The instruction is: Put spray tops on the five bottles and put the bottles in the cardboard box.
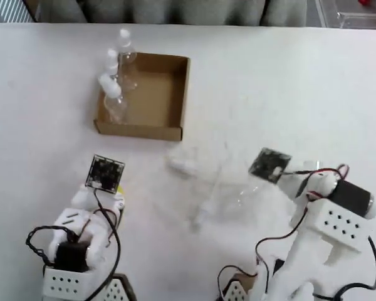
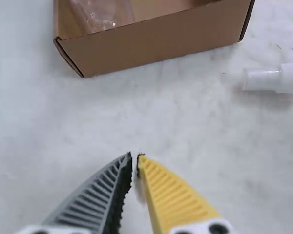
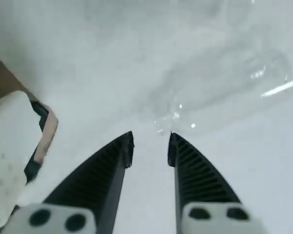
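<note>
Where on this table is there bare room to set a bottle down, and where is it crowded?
Bare: the white table right of the brown cardboard box, and the box's right half, beside the clear bottles standing along its left wall. Crowded: between box and right tool, where a clear plastic bottle and white spray tops lie.

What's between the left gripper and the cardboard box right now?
Only bare table lies between the left gripper and the cardboard box; the left wrist view shows this stretch.
</note>
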